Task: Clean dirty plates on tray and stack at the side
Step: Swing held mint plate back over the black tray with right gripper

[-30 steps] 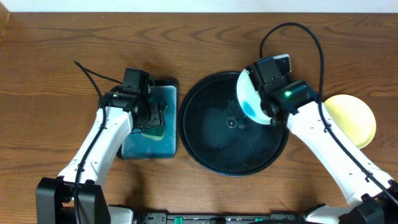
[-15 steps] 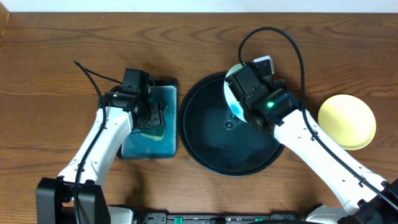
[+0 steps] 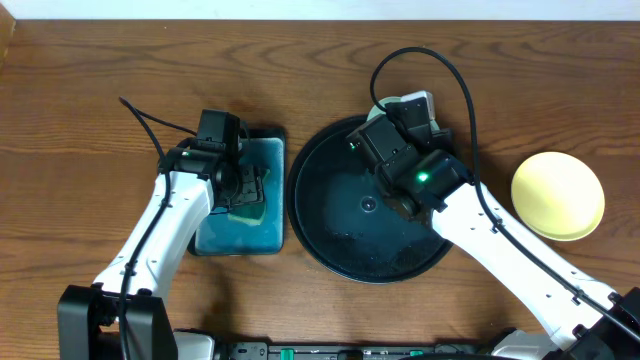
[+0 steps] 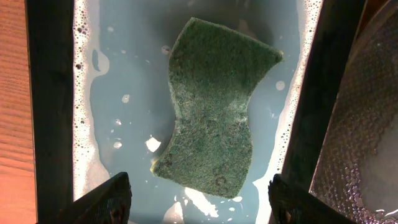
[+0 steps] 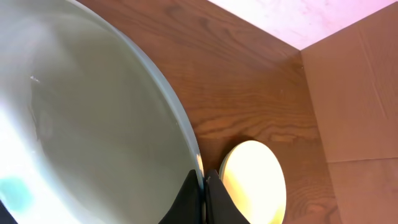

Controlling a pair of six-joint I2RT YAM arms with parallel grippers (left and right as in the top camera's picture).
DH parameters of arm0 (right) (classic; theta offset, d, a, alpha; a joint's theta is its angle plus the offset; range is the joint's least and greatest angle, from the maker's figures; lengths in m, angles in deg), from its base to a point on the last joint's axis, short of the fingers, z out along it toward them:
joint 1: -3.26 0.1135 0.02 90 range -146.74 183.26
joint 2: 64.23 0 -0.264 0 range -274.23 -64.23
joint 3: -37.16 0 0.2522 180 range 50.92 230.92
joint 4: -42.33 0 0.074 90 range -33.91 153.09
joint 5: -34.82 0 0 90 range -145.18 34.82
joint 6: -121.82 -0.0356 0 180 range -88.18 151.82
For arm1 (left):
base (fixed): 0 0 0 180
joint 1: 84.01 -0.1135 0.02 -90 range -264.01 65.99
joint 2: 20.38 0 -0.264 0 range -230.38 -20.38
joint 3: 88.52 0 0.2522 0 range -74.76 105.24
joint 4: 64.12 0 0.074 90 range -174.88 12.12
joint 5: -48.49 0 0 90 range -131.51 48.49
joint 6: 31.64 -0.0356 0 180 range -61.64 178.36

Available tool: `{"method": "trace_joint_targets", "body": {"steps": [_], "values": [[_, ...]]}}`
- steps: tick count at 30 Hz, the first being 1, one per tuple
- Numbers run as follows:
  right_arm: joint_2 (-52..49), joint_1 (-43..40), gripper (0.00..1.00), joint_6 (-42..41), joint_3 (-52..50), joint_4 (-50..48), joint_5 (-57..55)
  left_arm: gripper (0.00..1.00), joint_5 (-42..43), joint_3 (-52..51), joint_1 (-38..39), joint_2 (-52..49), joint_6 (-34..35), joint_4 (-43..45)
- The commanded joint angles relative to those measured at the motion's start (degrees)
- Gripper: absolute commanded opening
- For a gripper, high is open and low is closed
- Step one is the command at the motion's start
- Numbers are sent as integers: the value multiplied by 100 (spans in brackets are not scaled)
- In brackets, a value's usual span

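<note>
**Mint plate pinched in my right hand, left hand waiting wide over the sponge**

From overhead, my left arm (image 3: 170, 220) is reaching over the black basin (image 3: 212, 243) on the left of the worktop (image 3: 100, 80). My right arm (image 3: 500, 240) is stretching across the round black tray (image 3: 330, 215), its wrist hanging above the tray's far half. That wrist is covering whatever it is carrying, so I cannot make it out from here. The yellow plate (image 3: 558, 195) is lying on the worktop just to the right of the tray, apart from its rim.

Through my left wrist camera, my left hand (image 4: 198, 202) is standing wide apart, gripping nothing. Its fingertips (image 4: 102, 202) are showing at the two bottom corners. Between and ahead of them, the green sponge (image 4: 214, 106) is lying bent in the pale, foamy water (image 4: 124, 74) of the basin. A wet slice of the tray is showing along the right edge.

Through my right wrist camera, my right hand (image 5: 204, 193) is pinching the rim of the mint plate (image 5: 81, 112) between tightly closed fingertips. I am holding the plate tilted on edge, off the tray, and it is filling the left of the view. A teal smear (image 5: 15, 193) is showing near its lower left. Past its rim, the yellow plate is resting on the wood.
</note>
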Motion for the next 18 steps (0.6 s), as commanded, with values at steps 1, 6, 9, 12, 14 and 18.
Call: {"method": "trace_joint_targets", "body": {"steps": [1,6,9,12,14,18], "values": [[103,22,1,560,-13,-70,-369,72,-70,-28,-13,-24,-11,-24],[96,-15,1,1539,-13,-90,-409,72,-70,-79,-13,-24,-11,-22],[96,-9,1,1816,-11,-98,-409,72,-70,-94,-13,-24,-9,-20],[94,-11,1,2415,-11,-107,-387,72,-72,-94,-13,-24,-11,-20],[94,-11,1,2900,-13,-122,-391,72,-70,-94,-13,-24,-11,-20],[94,-11,1,3298,-13,-446,-1115,72,-72,-94,-13,-24,-11,-17]]}}
